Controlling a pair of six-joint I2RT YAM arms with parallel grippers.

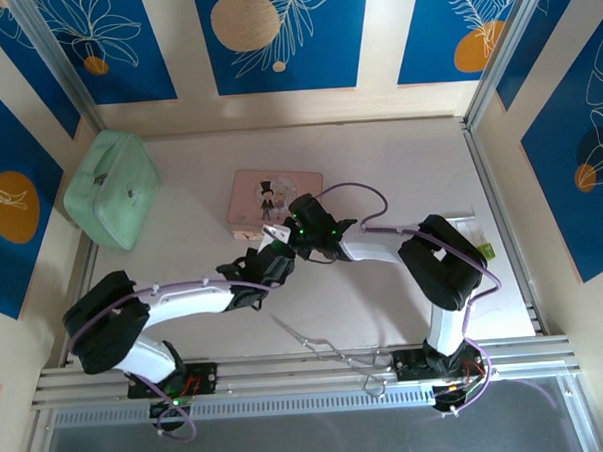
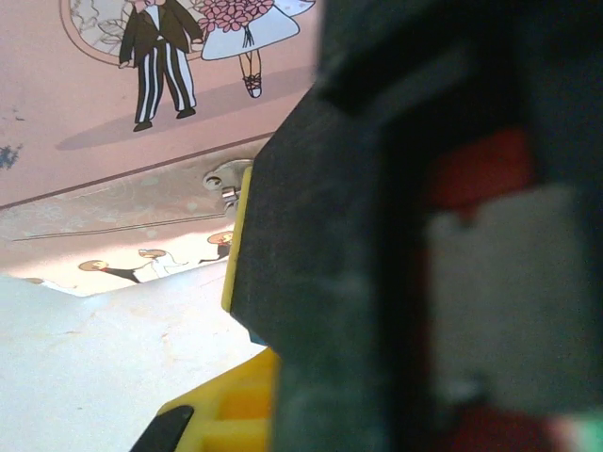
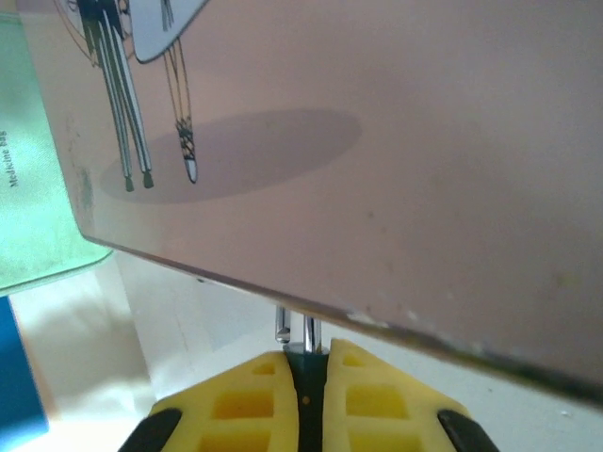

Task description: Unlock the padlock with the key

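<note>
Your padlock sits at the front edge of the pink picture box, near the middle of the table. On the right wrist camera you see only the silvery legs of its shackle, rising from between the yellow fingers to the box's lower edge; its body is hidden between the pads. Your right gripper is clamped on it, jaws all but together. Your left gripper meets it from the near left, closed tight, and you cannot tell whether it holds anything, as the right arm's black bulk blocks the left wrist view. A small silvery hasp shows on the box's front. Farther out, a green bag lies at far left, and a thin wire tool lies near the arm bases.
</note>
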